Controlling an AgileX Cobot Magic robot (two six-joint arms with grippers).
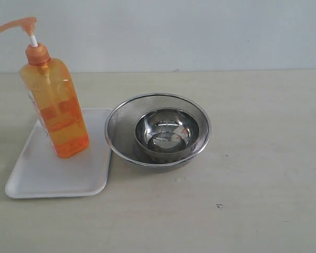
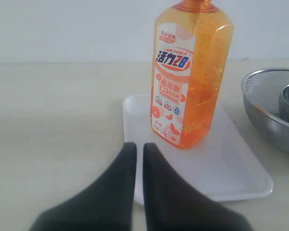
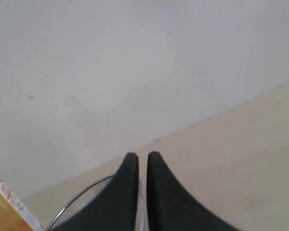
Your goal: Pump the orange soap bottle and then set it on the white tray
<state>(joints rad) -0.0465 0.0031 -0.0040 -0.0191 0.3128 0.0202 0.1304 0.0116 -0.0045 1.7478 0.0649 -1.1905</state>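
The orange soap bottle [image 1: 55, 110] stands upright on the white tray [image 1: 42, 176] at the left of the table, its pump head raised on a white stem. Its printed label faces the left wrist camera [image 2: 171, 91], and the tray [image 2: 231, 163] lies under it. My left gripper [image 2: 136, 147] is shut, empty, a short way back from the bottle short of the tray's near edge. My right gripper [image 3: 139, 156] is shut and empty, in front of the strainer, with a corner of the bottle [image 3: 7, 211] at the frame's edge. Neither arm shows in the exterior view.
A round metal mesh strainer [image 1: 121, 124] sits right of the tray with a steel bowl [image 1: 167, 132] inside it. The strainer [image 2: 265, 101] lies beside the tray in the left wrist view. A pale wall runs behind the table.
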